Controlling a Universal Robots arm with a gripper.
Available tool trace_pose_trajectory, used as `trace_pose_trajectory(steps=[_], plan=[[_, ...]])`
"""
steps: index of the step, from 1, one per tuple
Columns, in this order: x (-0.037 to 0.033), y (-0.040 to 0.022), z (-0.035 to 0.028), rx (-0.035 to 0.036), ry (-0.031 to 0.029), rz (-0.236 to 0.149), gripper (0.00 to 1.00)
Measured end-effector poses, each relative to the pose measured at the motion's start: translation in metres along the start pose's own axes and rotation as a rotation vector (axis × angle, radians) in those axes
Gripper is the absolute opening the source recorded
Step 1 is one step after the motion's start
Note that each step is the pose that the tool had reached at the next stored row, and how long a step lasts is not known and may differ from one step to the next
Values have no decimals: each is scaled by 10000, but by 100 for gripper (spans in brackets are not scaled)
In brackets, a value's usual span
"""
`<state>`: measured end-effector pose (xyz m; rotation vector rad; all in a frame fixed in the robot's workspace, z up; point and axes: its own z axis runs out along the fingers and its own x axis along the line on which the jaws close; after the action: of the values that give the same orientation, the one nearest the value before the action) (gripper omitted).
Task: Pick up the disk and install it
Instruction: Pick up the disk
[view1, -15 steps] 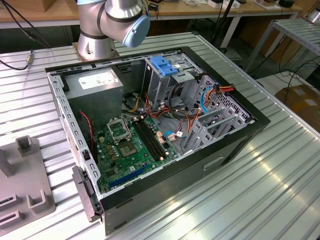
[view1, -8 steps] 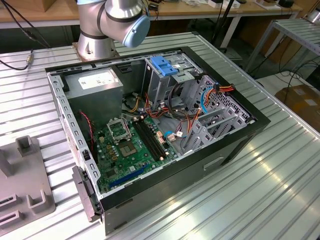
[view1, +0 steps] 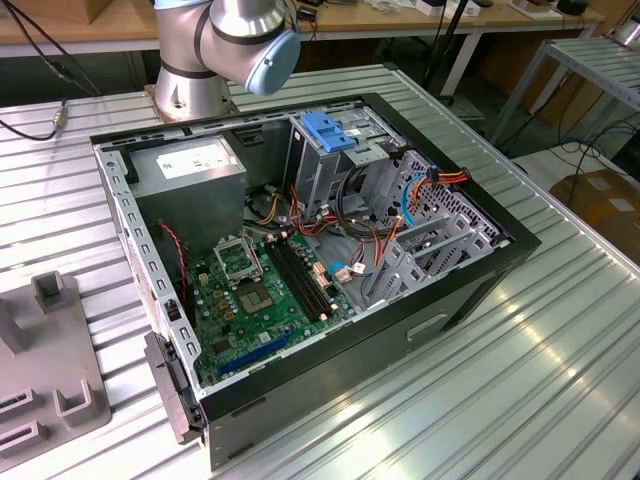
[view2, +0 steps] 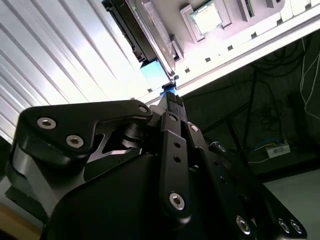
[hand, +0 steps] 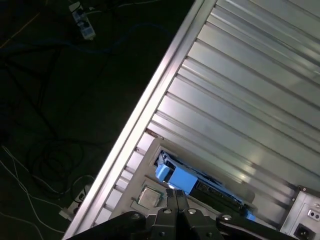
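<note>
Gripper (view2: 170, 97) (hand: 176, 195): fingers pressed together (how near the tips are to the disk's blue rail, and whether they pinch it, I cannot tell).
Disk (view2: 142, 35) (hand: 210, 186): in both wrist views, seated in a pale fixture (view2: 170, 12) near the ribbed table's (view1: 560, 340) edge.
Computer case (view1: 470, 290): lies open on the table in the exterior view.

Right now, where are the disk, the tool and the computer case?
the disk (hand: 176, 176), first wrist view, on its blue carrier rail.
the tool (hand: 175, 196), first wrist view, at its tip.
the computer case (view1: 330, 372), exterior view, on its black outer wall.
</note>
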<state>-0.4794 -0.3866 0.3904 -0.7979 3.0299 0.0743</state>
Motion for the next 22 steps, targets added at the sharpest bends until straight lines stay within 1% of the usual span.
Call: trace_pose_trajectory(steps=[7, 10, 12, 17, 20, 21, 22], plan=[[0, 0, 0, -19, 43, -985, 10], [0, 0, 0, -30, 69, -1549, 10], [0, 0, 0, -40, 91, -2058, 10], [0, 0, 1, -52, 133, -2925, 10], [-4, -2, 1, -58, 155, -3362, 10], [-11, -7, 4, -61, 164, -3596, 10], [-40, -23, 12, -56, 183, -3849, 10]])
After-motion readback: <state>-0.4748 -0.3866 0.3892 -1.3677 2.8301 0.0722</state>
